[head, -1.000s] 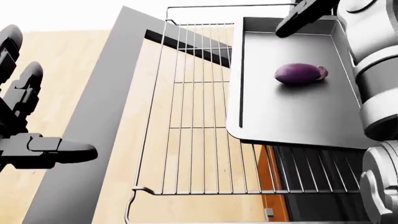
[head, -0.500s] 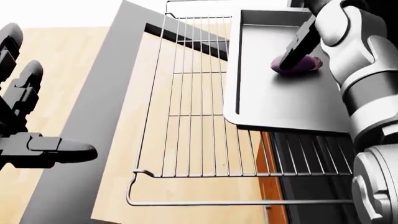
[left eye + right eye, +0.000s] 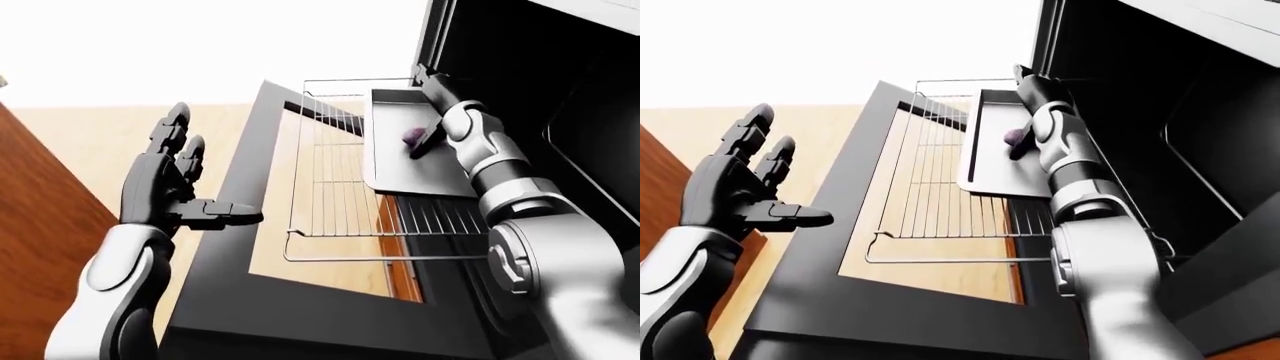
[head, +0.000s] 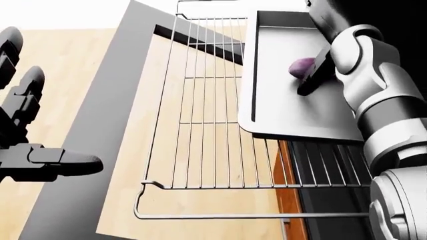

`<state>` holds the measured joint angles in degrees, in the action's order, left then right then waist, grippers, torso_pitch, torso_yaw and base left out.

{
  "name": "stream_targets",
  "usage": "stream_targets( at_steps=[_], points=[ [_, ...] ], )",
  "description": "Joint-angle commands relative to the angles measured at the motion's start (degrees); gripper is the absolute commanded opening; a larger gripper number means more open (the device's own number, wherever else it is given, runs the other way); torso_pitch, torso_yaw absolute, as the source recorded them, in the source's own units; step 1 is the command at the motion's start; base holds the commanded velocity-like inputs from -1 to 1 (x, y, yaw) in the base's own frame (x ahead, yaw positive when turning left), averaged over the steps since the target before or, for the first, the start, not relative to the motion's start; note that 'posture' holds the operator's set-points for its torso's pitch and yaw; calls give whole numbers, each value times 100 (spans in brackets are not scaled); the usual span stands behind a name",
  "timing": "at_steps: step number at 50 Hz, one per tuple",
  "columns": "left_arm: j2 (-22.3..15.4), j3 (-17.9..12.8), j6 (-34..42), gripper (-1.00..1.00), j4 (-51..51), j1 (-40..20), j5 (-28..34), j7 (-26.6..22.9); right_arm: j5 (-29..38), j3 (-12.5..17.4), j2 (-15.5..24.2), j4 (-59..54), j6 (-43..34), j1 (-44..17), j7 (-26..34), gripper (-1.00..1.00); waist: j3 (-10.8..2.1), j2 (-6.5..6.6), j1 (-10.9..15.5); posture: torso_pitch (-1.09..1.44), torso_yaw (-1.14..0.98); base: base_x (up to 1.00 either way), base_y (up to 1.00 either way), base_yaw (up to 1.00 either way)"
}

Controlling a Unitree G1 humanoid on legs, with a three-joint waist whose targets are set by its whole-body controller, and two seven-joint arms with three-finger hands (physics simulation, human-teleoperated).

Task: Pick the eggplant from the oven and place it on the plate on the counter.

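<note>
right hand [image 4: 314, 75] reaches over the small purple eggplant [image 4: 302, 66] on the grey metal tray [image 4: 287, 107], grip unclear; left hand [image 3: 175, 184] hangs open.

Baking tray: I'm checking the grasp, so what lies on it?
The purple eggplant lies on the baking tray. The right hand covers its right part, so finger contact cannot be seen.

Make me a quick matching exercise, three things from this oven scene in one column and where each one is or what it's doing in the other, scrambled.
Things:
1. eggplant
2. left robot hand
3. baking tray

States:
A. resting on the pulled-out wire rack
B. open, fingers spread, away from the oven
C. lying on the tray beside the right robot hand

Pairs: 1-C, 2-B, 3-A
</note>
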<state>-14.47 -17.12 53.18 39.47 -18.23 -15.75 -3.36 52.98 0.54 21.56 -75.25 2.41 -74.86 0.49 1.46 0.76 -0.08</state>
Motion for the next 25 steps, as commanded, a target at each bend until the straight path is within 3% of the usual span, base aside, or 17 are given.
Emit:
stream_targets(
  at_steps=[1,10,25],
  points=[
    [-54,-43,-219,100,130,-108,11,-5,10,14,53,169,28,-178,-182,74,-131,6,7,0,0,0,0,0],
    [-57,-83,-224,100,150,-59,-3,-17,-7,10,3,129,-43,-57,-185,47,-130,-3,3,0,0,0,0,0],
    [-16,-55,-290,100,126,-5,27,-27,36,-38,2,162,-185,60,316,29,-122,-29,-1,0,0,0,0,0]
  ],
)
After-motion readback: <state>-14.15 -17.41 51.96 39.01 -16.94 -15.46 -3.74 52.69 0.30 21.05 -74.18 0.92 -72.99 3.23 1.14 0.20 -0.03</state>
